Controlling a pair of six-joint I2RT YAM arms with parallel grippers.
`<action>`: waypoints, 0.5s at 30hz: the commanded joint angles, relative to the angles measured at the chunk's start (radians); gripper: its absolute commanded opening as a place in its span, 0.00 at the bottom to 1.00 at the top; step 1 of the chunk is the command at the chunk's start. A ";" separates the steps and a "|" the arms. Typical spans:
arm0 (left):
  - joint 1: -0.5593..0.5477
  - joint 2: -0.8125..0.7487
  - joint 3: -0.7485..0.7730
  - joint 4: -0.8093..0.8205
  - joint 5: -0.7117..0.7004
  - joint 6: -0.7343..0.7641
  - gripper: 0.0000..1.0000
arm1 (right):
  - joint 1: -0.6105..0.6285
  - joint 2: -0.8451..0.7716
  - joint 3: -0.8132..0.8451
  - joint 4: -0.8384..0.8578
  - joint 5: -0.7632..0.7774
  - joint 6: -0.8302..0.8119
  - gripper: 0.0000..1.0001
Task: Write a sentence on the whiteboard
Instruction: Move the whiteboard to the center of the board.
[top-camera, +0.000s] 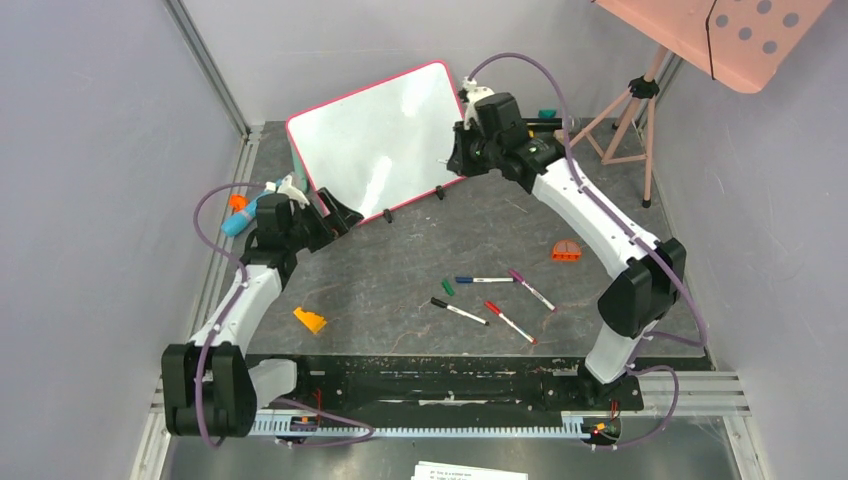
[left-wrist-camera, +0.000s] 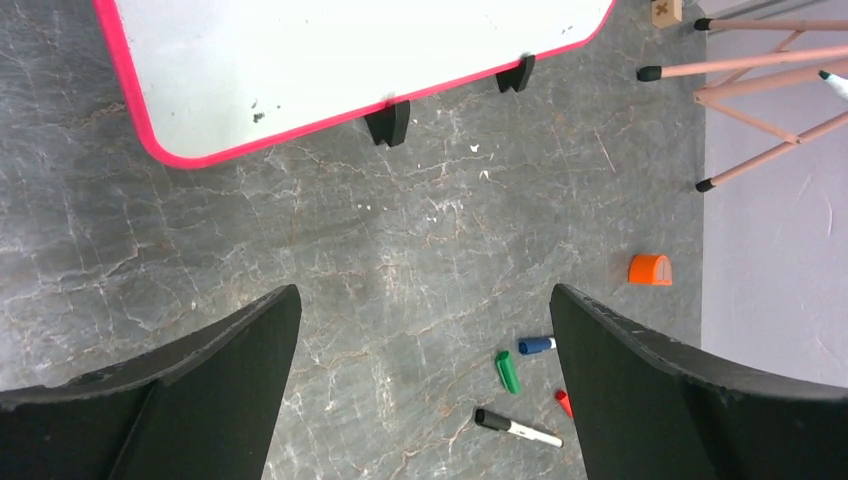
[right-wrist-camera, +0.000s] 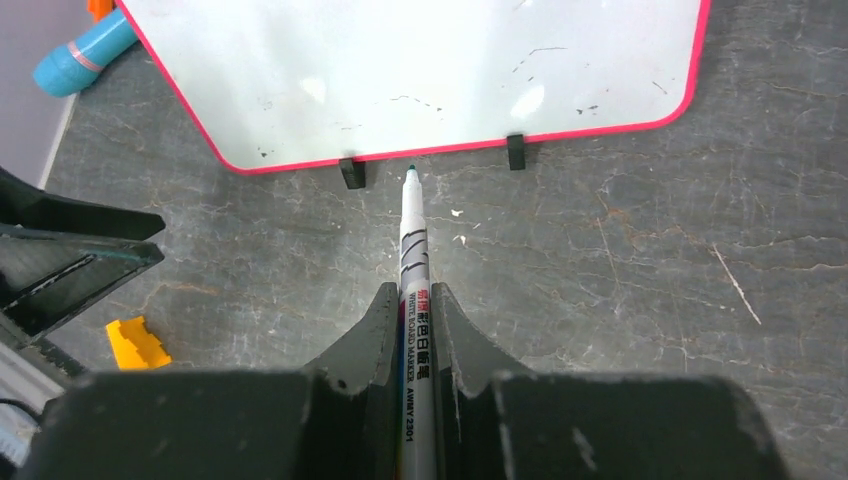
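**Right jaws.** Closed narrow on the barrel of a whiteboard marker (right-wrist-camera: 414, 255). The cap is off and the dark tip points up the frame in the right wrist view. The tip sits at the lower centre of the whiteboard (right-wrist-camera: 430, 70), right by the pink-red rim and between the two black clip feet (right-wrist-camera: 351, 172). Whether it touches the rim cannot be told.

**Left jaws.** Wide apart and holding nothing. They hang over bare table (left-wrist-camera: 400, 250), near the board's lower left corner.

**Work surface.** In the top view the board stands tilted at upper centre. No sentence shows on it, only a few small dark specks.

**Procedure (judged from this position).**
1. The step in hand appears to be the approach for the first stroke.
2. Carry the tip to the upper left of the board face, so that several lines will fit.
3. Hold the marker close to square with the face.
4. Press lightly. The board rests on its clip feet alone and is likely to slide or rock back.
5. The left jaws are well placed to steady the rim if the board shifts.
6. The loose markers (top-camera: 495, 300) at lower centre are well apart from the work.
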 joint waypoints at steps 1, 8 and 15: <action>0.037 0.057 0.118 0.126 -0.026 0.013 1.00 | -0.138 -0.040 -0.037 0.061 -0.230 0.021 0.00; 0.200 0.251 0.238 0.238 0.043 -0.053 1.00 | -0.213 -0.053 -0.087 0.077 -0.335 0.046 0.00; 0.236 0.398 0.361 0.288 0.057 -0.007 1.00 | -0.246 -0.083 -0.129 0.053 -0.344 0.050 0.00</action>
